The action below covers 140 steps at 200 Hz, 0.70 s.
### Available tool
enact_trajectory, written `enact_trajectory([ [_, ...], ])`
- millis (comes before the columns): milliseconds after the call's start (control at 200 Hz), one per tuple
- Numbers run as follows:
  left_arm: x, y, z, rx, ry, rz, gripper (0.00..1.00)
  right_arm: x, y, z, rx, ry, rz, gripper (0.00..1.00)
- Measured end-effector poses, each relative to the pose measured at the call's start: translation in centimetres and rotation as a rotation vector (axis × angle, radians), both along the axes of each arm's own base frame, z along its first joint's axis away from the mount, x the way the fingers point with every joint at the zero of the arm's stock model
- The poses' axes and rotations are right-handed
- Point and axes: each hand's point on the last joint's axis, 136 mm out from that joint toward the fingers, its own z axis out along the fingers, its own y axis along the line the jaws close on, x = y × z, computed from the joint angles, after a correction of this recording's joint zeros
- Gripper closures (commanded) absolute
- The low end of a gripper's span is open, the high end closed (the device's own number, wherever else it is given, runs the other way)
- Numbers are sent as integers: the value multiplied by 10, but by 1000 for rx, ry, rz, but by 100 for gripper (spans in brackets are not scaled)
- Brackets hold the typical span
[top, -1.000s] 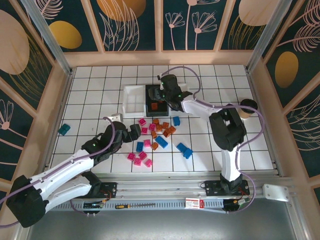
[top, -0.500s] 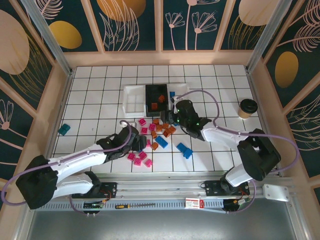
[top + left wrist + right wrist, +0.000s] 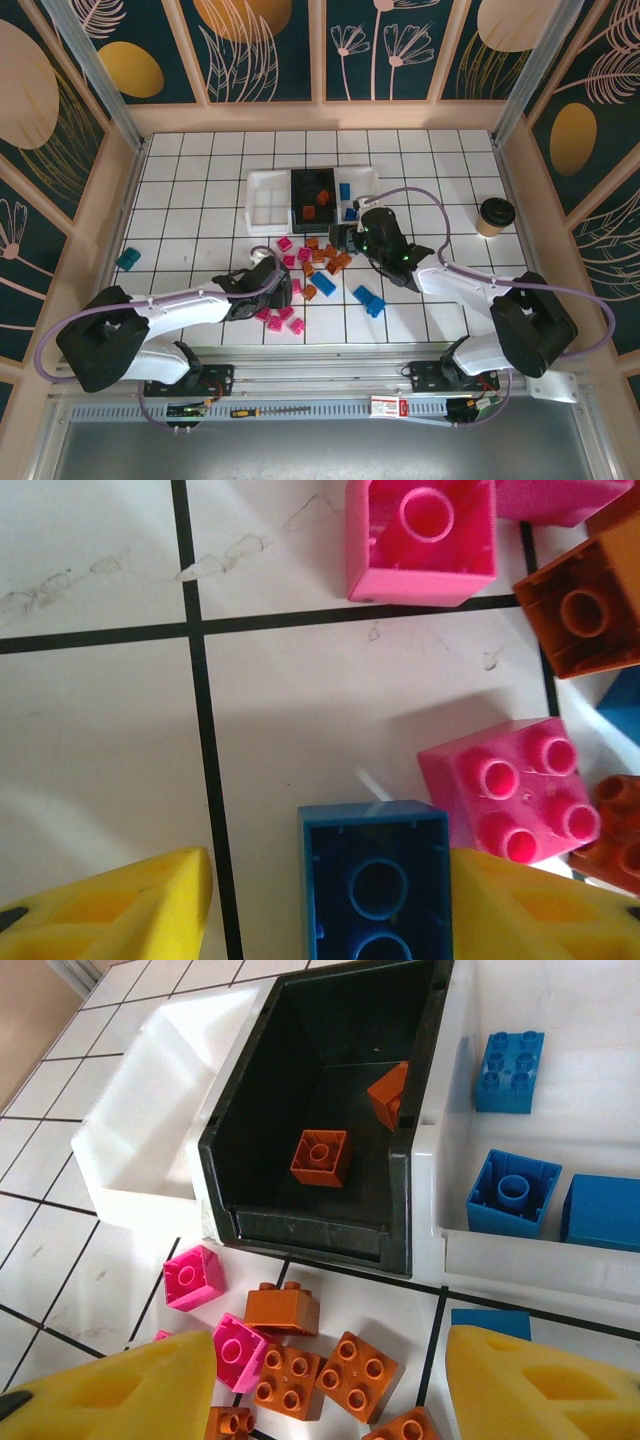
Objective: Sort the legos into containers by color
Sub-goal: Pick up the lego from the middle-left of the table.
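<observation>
— Movement lately?
— Yes: left gripper [image 3: 325,875] has swung to 8 o'clock of the loose legos [image 3: 318,262], jaws apart astride a blue brick [image 3: 375,880], not yet pinching. Then right gripper [image 3: 330,1360], back from the black tray [image 3: 300,1225] at 12 o'clock, gapes with nothing held.
— Progress?
— Early: 2 orange in black, 3 blue in the white tray [image 3: 520,1260]; most remain unsorted.
— Setting?
— Scuffed white gridded table [image 3: 200,200], floral walls [image 3: 270,50].

Robot lab cell: gridded table [image 3: 200,200] inside patterned walls [image 3: 260,50].
</observation>
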Motion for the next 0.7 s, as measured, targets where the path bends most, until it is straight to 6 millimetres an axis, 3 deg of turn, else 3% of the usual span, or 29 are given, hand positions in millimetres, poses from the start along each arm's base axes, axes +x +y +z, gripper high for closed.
enact_trajectory([
  [70, 0, 1, -4, 8, 6, 5, 49, 0, 0, 3, 6, -8, -1, 38],
  [255, 5, 3, -4, 30, -10, 21, 47, -1, -2, 10, 19, -24, -3, 38],
  [510, 10, 3, -7, 56, -15, 29, 67, -5, -6, 14, 25, -36, -9, 37],
  [701, 18, -4, 10, 45, -44, 27, 71, -11, -21, 18, 30, -62, -45, 38],
])
